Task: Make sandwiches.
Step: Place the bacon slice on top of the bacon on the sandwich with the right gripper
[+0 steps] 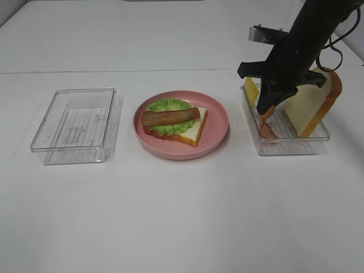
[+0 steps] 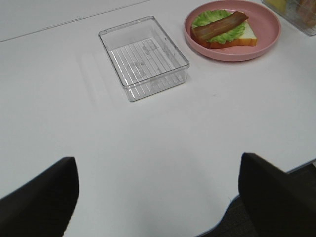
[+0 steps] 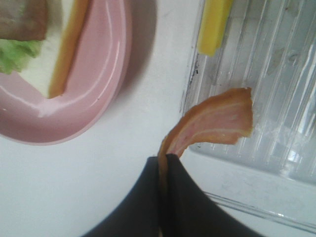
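Note:
On the round pink plate (image 1: 219, 122) lies a part-built sandwich (image 1: 173, 122): one white bread slice with green lettuce and one reddish-brown bacon strip on top; it also shows in the left wrist view (image 2: 223, 29). My right gripper (image 1: 266, 108) is shut on a second bacon strip (image 3: 217, 124) and holds it over the left end of the clear tray (image 1: 287, 145). A second bread slice (image 1: 314, 102) leans upright in that tray, with yellow cheese (image 1: 251, 89) at its far left. My left gripper (image 2: 158, 197) is open, high over bare table, holding nothing.
An empty clear container (image 1: 77, 125) stands left of the plate; it also shows in the left wrist view (image 2: 143, 57). The white table's front edge (image 2: 276, 175) shows near my left gripper.

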